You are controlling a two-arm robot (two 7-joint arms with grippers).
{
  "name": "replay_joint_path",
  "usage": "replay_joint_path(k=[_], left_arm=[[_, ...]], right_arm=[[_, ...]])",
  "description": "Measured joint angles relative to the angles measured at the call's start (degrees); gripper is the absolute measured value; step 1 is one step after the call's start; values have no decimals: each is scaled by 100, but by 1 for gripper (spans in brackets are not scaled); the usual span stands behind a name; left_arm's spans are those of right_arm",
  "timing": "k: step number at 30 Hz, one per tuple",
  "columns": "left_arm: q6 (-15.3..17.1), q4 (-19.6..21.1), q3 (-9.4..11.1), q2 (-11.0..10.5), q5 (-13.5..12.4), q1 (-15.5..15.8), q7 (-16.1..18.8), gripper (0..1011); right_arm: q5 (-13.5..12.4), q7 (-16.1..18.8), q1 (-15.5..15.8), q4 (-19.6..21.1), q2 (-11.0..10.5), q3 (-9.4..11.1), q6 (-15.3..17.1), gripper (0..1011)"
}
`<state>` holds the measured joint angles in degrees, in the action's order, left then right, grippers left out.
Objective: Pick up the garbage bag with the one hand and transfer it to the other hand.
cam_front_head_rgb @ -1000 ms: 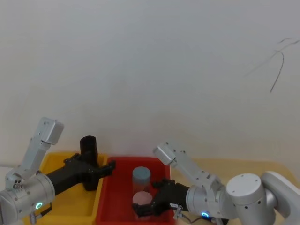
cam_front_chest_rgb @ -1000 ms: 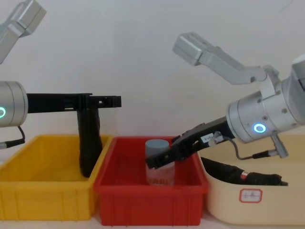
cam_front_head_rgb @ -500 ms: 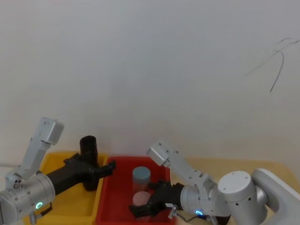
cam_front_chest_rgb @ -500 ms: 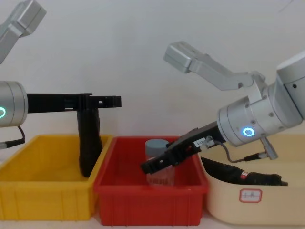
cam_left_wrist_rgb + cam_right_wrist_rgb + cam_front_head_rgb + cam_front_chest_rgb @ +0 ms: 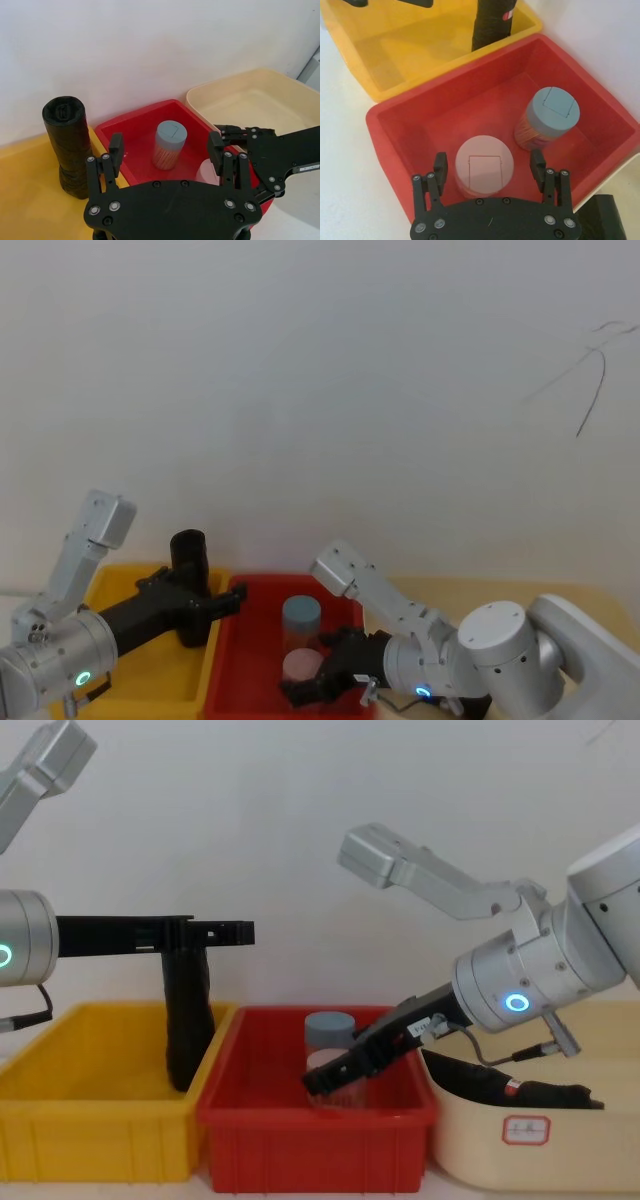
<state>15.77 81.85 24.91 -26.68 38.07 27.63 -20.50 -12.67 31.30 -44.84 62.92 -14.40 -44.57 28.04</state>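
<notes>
Nothing is picked up yet, so both the grab and the handover are left to do. Head view: the garbage bag (image 5: pixel 187 580) stands upright in the yellow bin (image 5: pixel 110 585), at roughly 11 o'clock from the tips of the left hand (image 5: pixel 236 597), which reaches across the bin toward the red bin (image 5: pixel 262 585). The right hand (image 5: pixel 300 692) sits down low in that red bin, well apart from the bag. Left wrist view: the left hand's fingers (image 5: pixel 116 145) are spread wide with nothing between them, and the garbage bag (image 5: pixel 69 145) stands outside one finger, beside the grasp rather than in it. Right wrist view: the right hand is wide open too, a finger on either side of a pink-lidded canister (image 5: pixel 484 167) without pinching it. Chest view: the left hand is level, the bag upright at about 7 o'clock from its tips. My read is that the right hand will close on the canister first.
</notes>
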Motion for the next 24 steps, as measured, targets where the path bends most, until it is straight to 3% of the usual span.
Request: replay_joint_path(k=[16,24], left_arm=[[0,0,0,0,0,0,0,1001],[0,0,0,0,0,0,0,1000]], right_arm=[[164,79,-107,-205,67,-60,-23,998],[195,103,-125,-238,83,-71,-24,822]])
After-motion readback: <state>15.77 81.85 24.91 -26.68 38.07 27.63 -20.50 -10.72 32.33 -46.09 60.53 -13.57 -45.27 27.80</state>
